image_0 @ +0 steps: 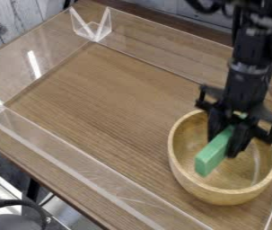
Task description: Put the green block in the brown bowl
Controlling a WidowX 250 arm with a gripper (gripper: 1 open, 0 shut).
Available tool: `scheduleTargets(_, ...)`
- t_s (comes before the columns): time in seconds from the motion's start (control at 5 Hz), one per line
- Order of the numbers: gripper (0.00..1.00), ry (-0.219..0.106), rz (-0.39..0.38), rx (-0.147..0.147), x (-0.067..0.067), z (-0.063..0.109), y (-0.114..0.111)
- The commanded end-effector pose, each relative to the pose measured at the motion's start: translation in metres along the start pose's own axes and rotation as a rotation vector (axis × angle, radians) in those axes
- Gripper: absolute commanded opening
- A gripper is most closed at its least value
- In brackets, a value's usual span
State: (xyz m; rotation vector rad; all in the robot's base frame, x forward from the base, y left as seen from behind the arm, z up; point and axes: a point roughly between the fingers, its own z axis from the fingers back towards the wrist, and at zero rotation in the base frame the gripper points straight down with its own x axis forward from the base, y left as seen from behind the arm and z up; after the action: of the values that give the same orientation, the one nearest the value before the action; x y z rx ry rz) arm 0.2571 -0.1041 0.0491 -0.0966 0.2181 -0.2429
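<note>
The green block (214, 154) is a mint-green bar held tilted, its lower end down inside the brown bowl (188, 179). My black gripper (236, 135) points almost straight down over the bowl and is shut on the block's upper end. The bowl is a wide light-tan wooden one at the table's near right corner. Whether the block's lower end touches the bowl's floor I cannot tell.
The wooden tabletop (114, 99) is fenced by low clear acrylic walls (54, 148) along the near-left side, with a clear bracket (90, 24) at the far corner. The arm (252, 40) rises above the bowl at the right.
</note>
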Motion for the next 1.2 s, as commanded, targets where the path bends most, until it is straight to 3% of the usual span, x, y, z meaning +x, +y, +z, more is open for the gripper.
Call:
scheduleTargets(0.0,0.00,-0.036,-0.010,-0.009,0.005,-0.002,0.000)
scheduleTargets(0.2,0.00,-0.034,-0.008,-0.010,0.007,-0.007,0.001)
scheduleTargets(0.4,1.00,-0.036,-0.006,-0.012,0.006,-0.002,0.001)
scheduleTargets(0.6,1.00,-0.039,-0.004,-0.016,0.005,0.003,0.000)
scheduleTargets(0.8,1.00,-0.068,0.001,-0.020,0.003,0.019,0.000)
scheduleTargets(1.0,1.00,-0.127,0.005,-0.018,0.000,0.047,-0.002)
